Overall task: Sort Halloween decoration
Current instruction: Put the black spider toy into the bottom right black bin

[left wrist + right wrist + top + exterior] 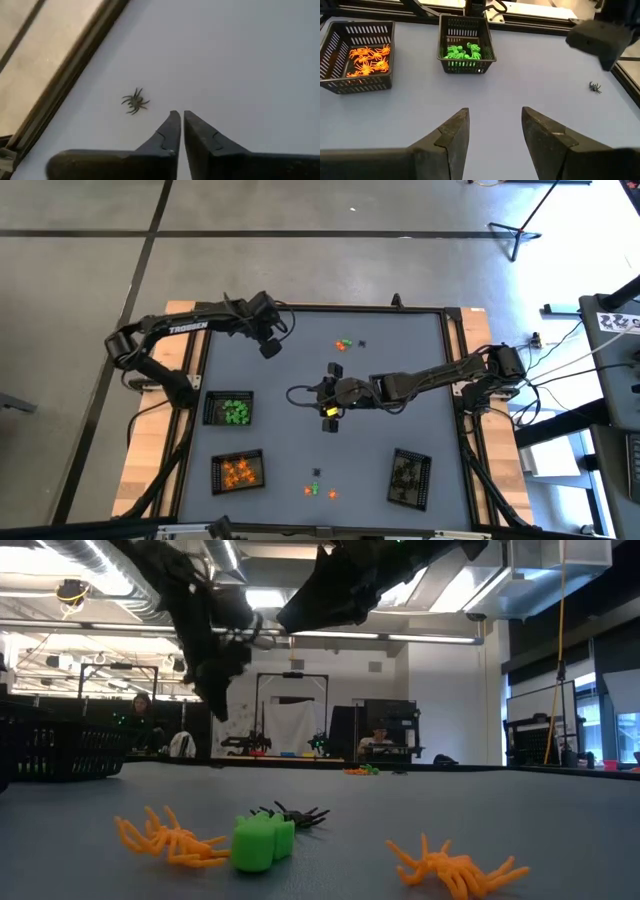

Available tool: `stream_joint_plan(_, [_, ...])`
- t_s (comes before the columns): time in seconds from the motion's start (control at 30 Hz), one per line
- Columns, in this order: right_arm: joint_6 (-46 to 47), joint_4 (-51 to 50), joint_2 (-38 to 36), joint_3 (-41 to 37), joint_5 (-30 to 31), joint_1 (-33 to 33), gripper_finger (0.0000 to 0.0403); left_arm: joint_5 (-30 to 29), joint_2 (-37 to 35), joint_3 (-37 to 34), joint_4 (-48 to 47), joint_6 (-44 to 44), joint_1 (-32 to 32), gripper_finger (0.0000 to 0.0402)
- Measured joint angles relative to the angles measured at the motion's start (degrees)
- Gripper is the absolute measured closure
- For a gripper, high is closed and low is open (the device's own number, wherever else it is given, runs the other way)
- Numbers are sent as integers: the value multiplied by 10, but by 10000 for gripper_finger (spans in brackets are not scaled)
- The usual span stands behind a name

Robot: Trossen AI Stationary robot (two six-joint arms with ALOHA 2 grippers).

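Black little plastic spider (134,101) sits on the grey tabletop (240,60) just ahead of the left gripper (179,116), whose fingertips are pinched nearly together with nothing between them. Right gripper (494,125) hangs mid-table, jaws spread and empty, facing the black mesh basket of green trinkets (466,44) and the one full of orange spiders (360,56).

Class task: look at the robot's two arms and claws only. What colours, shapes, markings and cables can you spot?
Both arms are dark, jointed and slim. The left arm carries white "TROSSEN" lettering. The right arm has black cables looping near its wrist. Each claw has two dark, tapering wedge-shaped fingers with notched inner edges.
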Motion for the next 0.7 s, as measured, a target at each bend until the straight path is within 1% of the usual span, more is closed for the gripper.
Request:
stream_joint_plan(0.17, [0,0,0,0,0,0,224,28,67,0,14,26,30,333])
stream_joint_plan(0.27, [0,0,0,0,0,0,224,21,110,0,34,28,45,302])
stream_joint_plan(0.37, [0,0,0,0,0,0,224,0,146,0,61,29,64,281])
stream_joint_plan(0.43, [0,0,0,0,0,0,224,-6,166,0,78,29,78,272])
stream_joint_plan(0.53, [0,0,0,0,0,0,224,3,180,2,91,26,98,268])
stream_joint_plan(0.7, [0,0,0,0,-1,0,224,17,182,2,98,15,115,271])
